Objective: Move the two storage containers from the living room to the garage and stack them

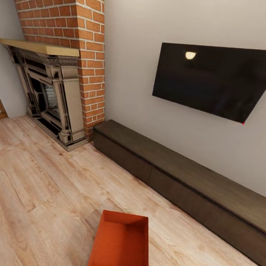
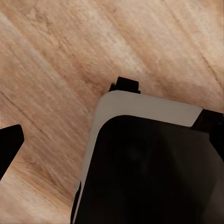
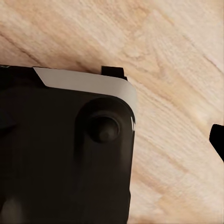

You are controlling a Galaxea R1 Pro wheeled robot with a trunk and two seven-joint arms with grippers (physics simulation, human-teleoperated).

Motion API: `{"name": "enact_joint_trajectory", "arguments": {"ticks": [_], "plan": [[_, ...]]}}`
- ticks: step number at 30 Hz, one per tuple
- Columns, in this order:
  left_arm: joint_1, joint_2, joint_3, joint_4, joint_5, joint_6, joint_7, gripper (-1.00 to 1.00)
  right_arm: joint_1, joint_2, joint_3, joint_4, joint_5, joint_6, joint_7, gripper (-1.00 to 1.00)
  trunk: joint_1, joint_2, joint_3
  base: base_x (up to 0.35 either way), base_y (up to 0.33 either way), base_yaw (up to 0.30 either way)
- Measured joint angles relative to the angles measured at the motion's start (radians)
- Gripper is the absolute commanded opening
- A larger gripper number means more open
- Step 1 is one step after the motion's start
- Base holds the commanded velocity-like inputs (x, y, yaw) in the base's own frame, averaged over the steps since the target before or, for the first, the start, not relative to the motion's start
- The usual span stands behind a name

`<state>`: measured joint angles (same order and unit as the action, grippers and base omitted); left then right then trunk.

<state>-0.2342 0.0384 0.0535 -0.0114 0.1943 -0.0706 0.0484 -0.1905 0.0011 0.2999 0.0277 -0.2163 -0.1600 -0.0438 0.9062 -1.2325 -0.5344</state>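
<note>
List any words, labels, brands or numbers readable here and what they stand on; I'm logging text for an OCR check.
None: no readable text in any view.
The wall-mounted television has a blank dark screen, with no visible brand.
The orange-red storage container, brick fireplace and low dark cabinet carry no markings.

Orange-red storage container — red-brick chimney

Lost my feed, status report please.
End effectors: state unreadable in the wrist views. One storage container on living-room plank floor, empty, ungrasped. Low cabinet ahead.
</note>
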Motion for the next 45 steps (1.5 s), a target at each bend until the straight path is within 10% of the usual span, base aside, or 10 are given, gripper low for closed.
{"name": "enact_joint_trajectory", "arguments": {"ticks": [45], "plan": [[0.0, 0.0, 0.0, -0.002, 0.0, 0.0, 0.0, 1.0, 0.0, -0.003, 0.002, 0.0, 0.009, -0.002, 0.001, 1.0, 0.0, 0.0, -0.071, 0.0, 0.0, -0.034]]}}
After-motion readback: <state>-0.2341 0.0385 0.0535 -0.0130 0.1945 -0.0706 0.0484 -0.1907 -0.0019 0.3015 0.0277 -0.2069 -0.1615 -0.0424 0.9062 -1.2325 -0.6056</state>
